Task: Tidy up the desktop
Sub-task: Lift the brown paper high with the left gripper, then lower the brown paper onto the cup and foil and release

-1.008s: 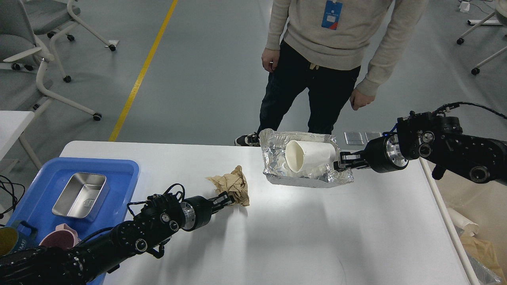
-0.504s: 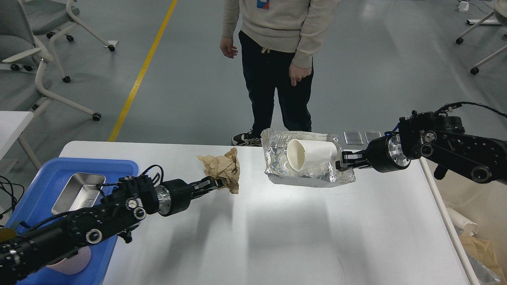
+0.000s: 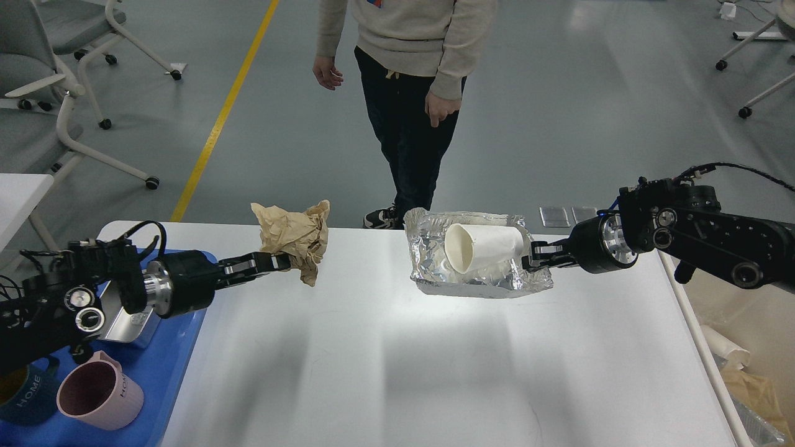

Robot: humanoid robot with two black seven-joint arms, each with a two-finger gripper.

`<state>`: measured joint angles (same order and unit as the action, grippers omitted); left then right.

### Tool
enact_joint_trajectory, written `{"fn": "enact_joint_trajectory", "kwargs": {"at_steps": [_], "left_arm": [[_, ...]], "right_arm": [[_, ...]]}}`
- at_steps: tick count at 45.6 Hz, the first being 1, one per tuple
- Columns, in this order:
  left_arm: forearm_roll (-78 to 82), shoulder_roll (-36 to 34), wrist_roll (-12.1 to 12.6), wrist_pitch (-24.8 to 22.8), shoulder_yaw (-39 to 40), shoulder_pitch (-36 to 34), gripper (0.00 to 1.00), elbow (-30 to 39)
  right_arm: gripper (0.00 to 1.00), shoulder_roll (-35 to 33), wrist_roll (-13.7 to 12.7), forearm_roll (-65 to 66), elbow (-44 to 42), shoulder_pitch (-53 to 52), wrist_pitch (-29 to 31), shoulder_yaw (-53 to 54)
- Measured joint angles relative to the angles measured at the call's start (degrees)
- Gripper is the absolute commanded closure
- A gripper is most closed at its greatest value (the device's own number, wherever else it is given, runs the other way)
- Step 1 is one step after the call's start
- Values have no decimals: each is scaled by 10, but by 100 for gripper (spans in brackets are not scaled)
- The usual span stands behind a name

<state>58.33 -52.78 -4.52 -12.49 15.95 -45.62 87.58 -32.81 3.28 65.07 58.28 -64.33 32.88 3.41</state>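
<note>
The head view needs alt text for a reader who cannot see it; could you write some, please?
Over the white desktop, the left gripper holds crumpled brown paper aloft, and the right gripper grips a foil tray with a white paper cup lying inside. A person stands beyond.

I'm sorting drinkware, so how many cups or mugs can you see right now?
3. A white paper cup lies on its side in the foil tray. A pink mug stands on the blue tray, with a dark mug beside it at the left edge. Others may be hidden.

Bright overhead light; my arms cast soft shadows on the desktop [image 3: 447,372], glare patch below the foil tray [image 3: 478,261]. Focus sharp.
</note>
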Motion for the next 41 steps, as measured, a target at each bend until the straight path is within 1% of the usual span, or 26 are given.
{"fn": "enact_joint_trajectory", "kwargs": {"at_steps": [5, 9, 14, 21, 26, 31, 34, 41], "left_arm": [[-2, -66, -4, -11, 2, -32, 100, 55], [-3, -95, -5, -20, 4, -57, 100, 75], [-7, -108, -6, -36, 11, -90, 100, 81], [-9, -103, -6, -55, 14, -118, 100, 81], [-9, -77, -5, -57, 14, -124, 100, 77], [-9, -23, -4, -58, 10, -125, 100, 65], [-8, 15, -3, -57, 8, -125, 100, 48], [-7, 79, -3, -56, 5, -125, 100, -1]], "right_arm": [[100, 0, 0, 0, 0, 0, 0, -1], [100, 0, 0, 0, 0, 0, 0, -1], [100, -1, 0, 0, 0, 0, 0, -1], [100, -4, 0, 0, 2, 0, 0, -1], [100, -5, 1, 0, 3, 0, 1, -1], [100, -4, 1, -1, 3, 0, 1, -1], [100, -3, 1, -1, 3, 0, 1, -1], [100, -3, 1, -1, 9, -2, 1, 0]]}}
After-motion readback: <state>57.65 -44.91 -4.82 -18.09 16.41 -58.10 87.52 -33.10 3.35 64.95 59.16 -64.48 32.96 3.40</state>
